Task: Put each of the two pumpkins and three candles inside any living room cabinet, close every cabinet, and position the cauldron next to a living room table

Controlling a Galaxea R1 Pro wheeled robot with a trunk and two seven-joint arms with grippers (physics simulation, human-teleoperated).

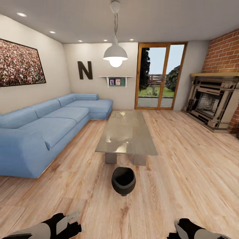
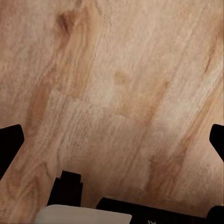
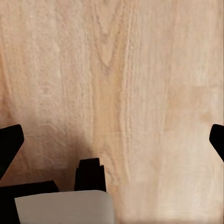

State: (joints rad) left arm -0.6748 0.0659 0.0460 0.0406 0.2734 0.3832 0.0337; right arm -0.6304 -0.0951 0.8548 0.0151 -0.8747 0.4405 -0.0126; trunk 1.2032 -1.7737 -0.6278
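The glossy black cauldron [image 1: 123, 180] stands on the wooden floor just in front of the near short end of the low coffee table [image 1: 127, 132], a small gap apart from its grey base. My left gripper [image 2: 112, 140] is open, its black fingertips [image 2: 10, 142] spread wide over bare floor, and nothing lies between them. My right gripper [image 3: 112, 140] is open too, over bare floorboards, holding nothing. Both arms sit low at the bottom edge of the head view, well short of the cauldron. Pumpkins, candles and cabinet are out of view.
A long blue corner sofa [image 1: 43, 126] runs along the left wall. A brick fireplace [image 1: 212, 104] stands at the right, and a glass patio door [image 1: 159, 76] is at the back. A pendant lamp [image 1: 115, 54] hangs over the table. Open floor lies right of the table.
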